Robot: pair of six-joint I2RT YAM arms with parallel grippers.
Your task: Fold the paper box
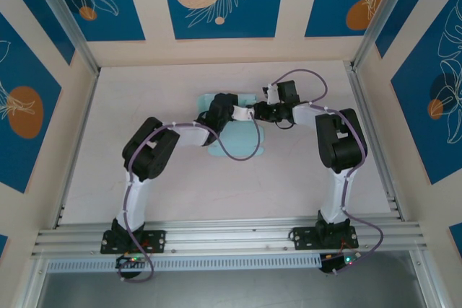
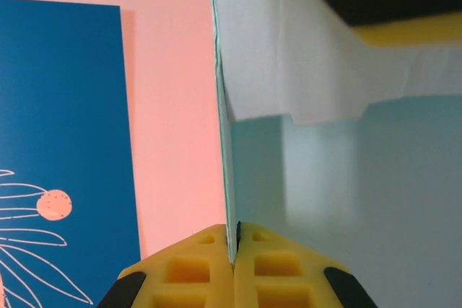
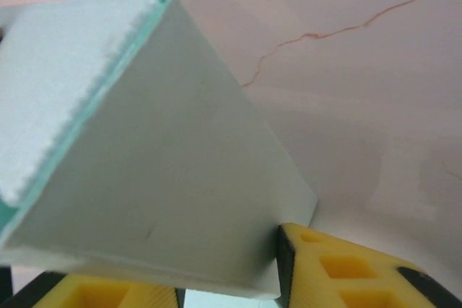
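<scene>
Now | left gripper (image 2: 234, 248) clamped on paper box (image 2: 346, 200) edge | right gripper (image 3: 229, 280) straddles box, grip unclear | purple cable (image 1: 238, 158) crosses box

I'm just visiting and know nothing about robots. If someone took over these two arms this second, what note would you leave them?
Left gripper: jaws shut on a thin upright edge of the paper box.
Right gripper: jaws apart, a folded panel between them; grip unclear.
Box: middle of the table, between the two arms.
Done: at least one panel is bent up.
Left: fold the rest into a closed box.
</scene>
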